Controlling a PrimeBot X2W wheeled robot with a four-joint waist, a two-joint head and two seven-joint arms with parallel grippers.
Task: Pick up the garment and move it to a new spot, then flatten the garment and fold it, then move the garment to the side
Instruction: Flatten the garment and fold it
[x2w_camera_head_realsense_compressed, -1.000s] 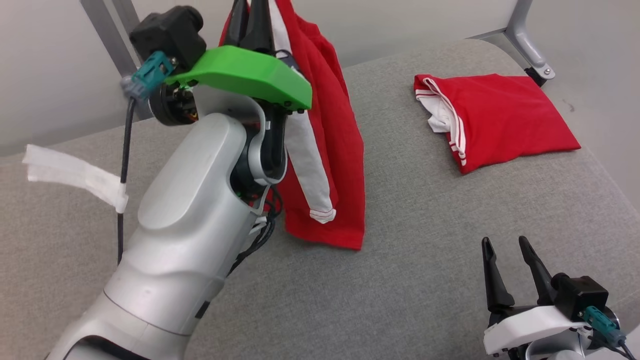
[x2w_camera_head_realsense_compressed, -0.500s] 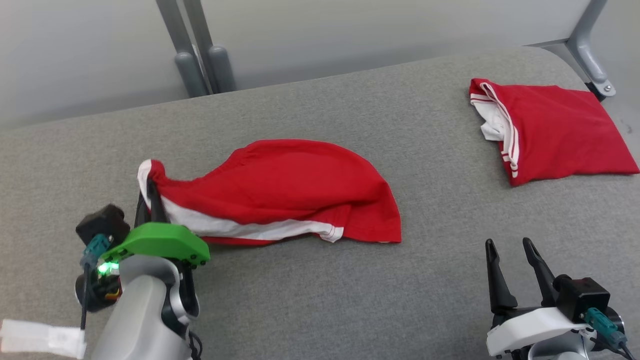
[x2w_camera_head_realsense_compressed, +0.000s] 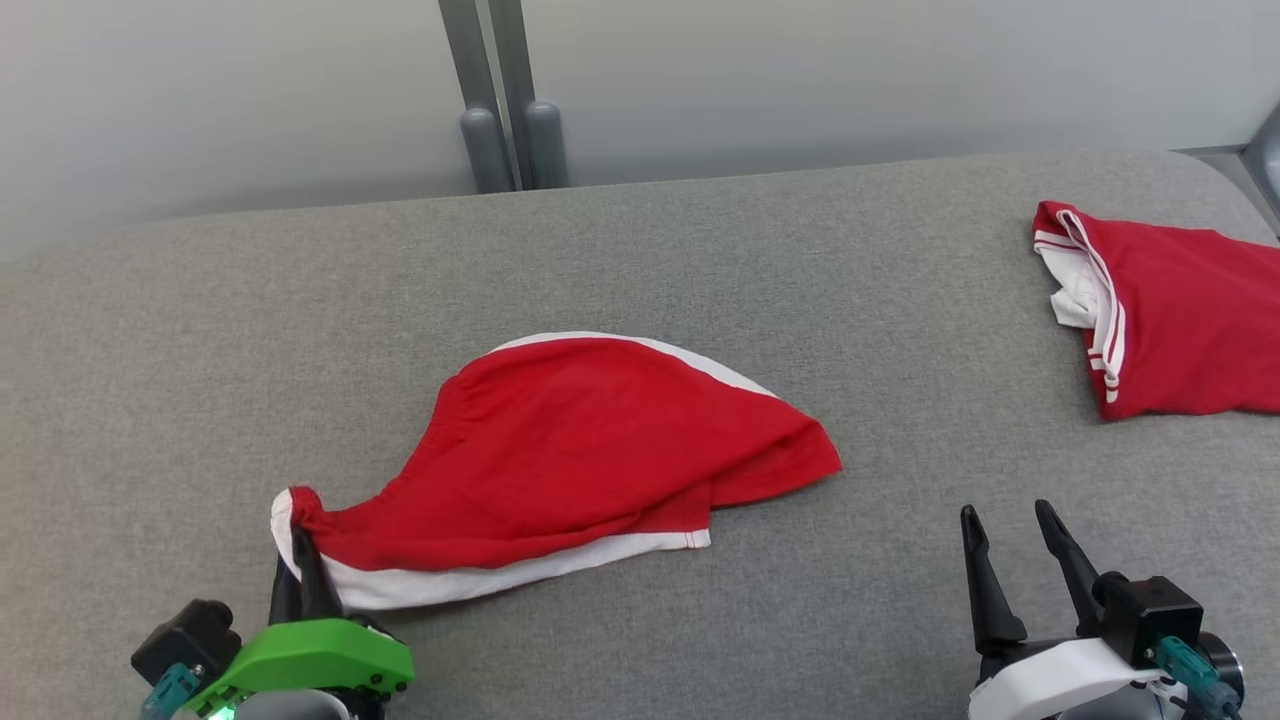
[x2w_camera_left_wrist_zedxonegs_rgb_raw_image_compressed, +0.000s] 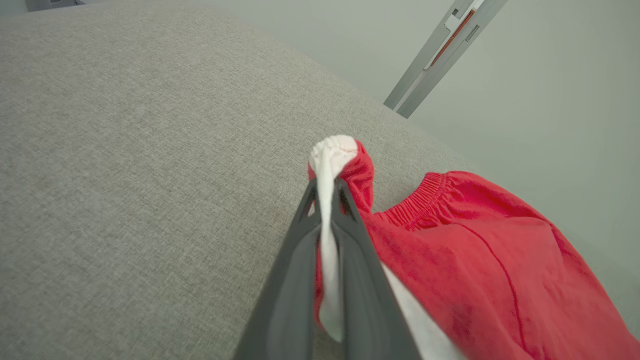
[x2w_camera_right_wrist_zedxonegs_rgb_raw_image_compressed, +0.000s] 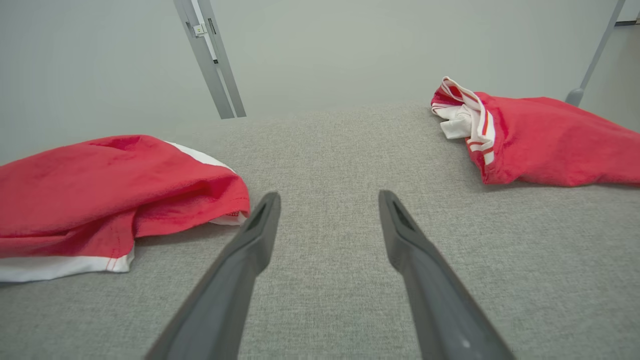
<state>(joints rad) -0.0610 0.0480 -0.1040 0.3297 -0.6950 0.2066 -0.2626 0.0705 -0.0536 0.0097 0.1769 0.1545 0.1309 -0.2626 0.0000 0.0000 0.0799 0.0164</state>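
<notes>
The left gripper (x2w_camera_head_realsense_compressed: 297, 560) is seen, in the head view, clamped on a corner of the garment (x2w_camera_head_realsense_compressed: 590, 450), which is spread mid-way across the table (x2w_camera_head_realsense_compressed: 700, 250). In the left wrist view, white trim is pinched between its fingers (x2w_camera_left_wrist_zedxonegs_rgb_raw_image_compressed: 290, 280). In the right wrist view, the right gripper (x2w_camera_right_wrist_zedxonegs_rgb_raw_image_compressed: 330, 197) is held wide.

We see a bright red garment (x2w_camera_head_realsense_compressed: 600, 450) edged with a white band, and a second garment (x2w_camera_head_realsense_compressed: 1190, 330), also red, whose white trim carries thin red stripes. The table (x2w_camera_head_realsense_compressed: 700, 260) is a speckled light grey weave. The left gripper (x2w_camera_head_realsense_compressed: 300, 550) is dark grey with a lime green cover (x2w_camera_head_realsense_compressed: 320, 655), the right gripper (x2w_camera_head_realsense_compressed: 1005, 510) dark grey with a white cover (x2w_camera_head_realsense_compressed: 1060, 675); the posts (x2w_camera_head_realsense_compressed: 505, 90) are grey, the wall (x2w_camera_head_realsense_compressed: 250, 100) pale grey-green.
</notes>
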